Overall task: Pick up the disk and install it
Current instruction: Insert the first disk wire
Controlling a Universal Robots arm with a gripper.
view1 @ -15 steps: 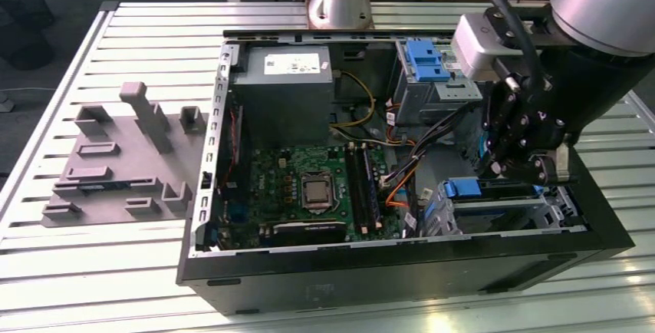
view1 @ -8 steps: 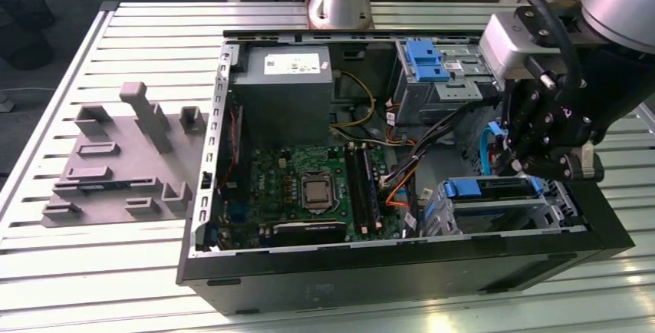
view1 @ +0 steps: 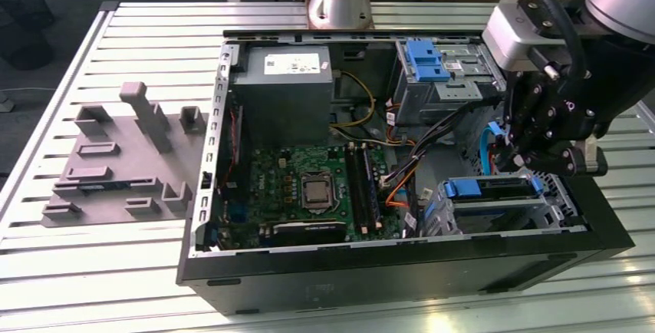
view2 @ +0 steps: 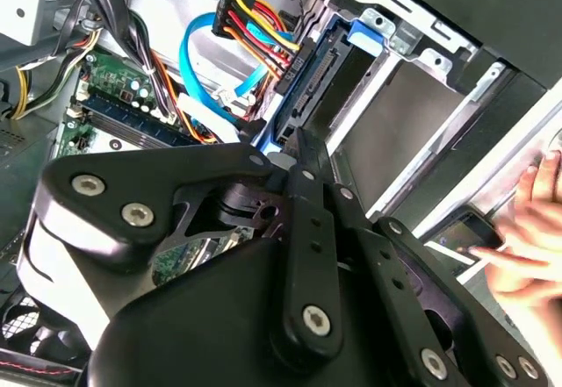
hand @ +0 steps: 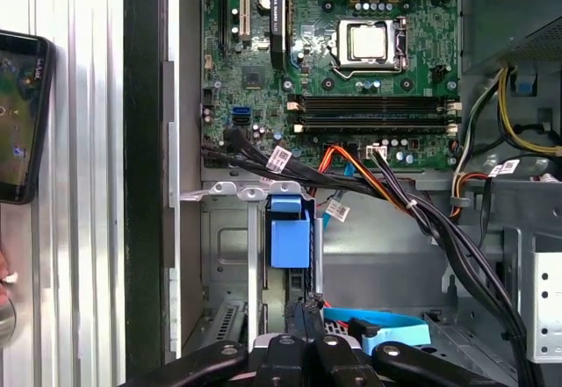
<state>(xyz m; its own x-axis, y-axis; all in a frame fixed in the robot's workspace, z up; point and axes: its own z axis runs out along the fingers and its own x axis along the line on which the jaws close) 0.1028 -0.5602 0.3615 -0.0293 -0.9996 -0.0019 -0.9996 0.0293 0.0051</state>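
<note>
Gripper [view1: 532, 160] above drive cage [view1: 492, 210] holding disk [view1: 492, 189]; closed. Cables [view2: 250, 27] crowd beside. Hand [view2: 531, 229] with phone [hand: 19, 115] in wrist views.

Open computer case [view1: 409, 260] on slatted tabletop [view1: 123, 272], green motherboard [view1: 307, 187], grey power-supply box [view1: 284, 91], grey fixture block [view1: 123, 156] alongside, phone [hand: 22, 115]

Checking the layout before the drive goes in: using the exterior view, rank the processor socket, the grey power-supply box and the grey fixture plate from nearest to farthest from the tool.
1. Processor socket, mid-motherboard, on the exterior view's left of the tool.
2. Grey power-supply box, at the case's back corner.
3. Grey fixture plate, outside the case, far on the exterior view's left.
</note>
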